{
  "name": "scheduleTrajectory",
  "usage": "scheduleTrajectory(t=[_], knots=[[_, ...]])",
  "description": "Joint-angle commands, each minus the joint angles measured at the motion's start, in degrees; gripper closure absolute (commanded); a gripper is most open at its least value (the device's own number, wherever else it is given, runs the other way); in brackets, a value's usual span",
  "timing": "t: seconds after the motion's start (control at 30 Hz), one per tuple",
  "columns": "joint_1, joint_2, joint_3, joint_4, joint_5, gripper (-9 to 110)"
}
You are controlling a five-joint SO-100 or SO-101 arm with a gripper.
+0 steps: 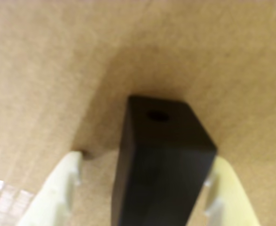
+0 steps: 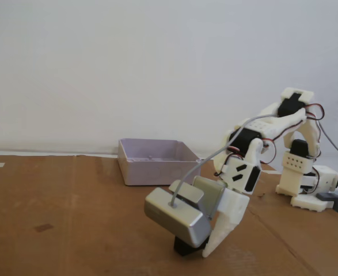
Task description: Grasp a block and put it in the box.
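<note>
Block (image 1: 163, 160): matte black, rectangular, small round hole in its top face; lower centre of the wrist view, upright on brown cardboard (image 1: 58, 70). Gripper (image 1: 145, 181): cream fingers either side of the block, right one touching, left one slightly apart. Box (image 2: 157, 161): lavender-grey tray, centre of the fixed view, well apart behind. Silver camera housing (image 2: 177, 215) on the wrist.

cardboard (image 2: 71, 207) toward box (image 2: 157, 161): open | camera housing (image 2: 177, 215) possibly overhangs block (image 1: 161, 160)
</note>
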Motion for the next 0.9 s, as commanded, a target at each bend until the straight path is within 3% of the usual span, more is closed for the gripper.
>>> scheduleTrajectory(t=[0.0, 0.57, 0.87], knots=[[0.7, 2.1, -5.3, -0.4, 0.0, 71], [0.7, 2.0, -5.1, -0.4, 0.0, 72], [0.7, 2.0, -5.1, -0.4, 0.0, 100]])
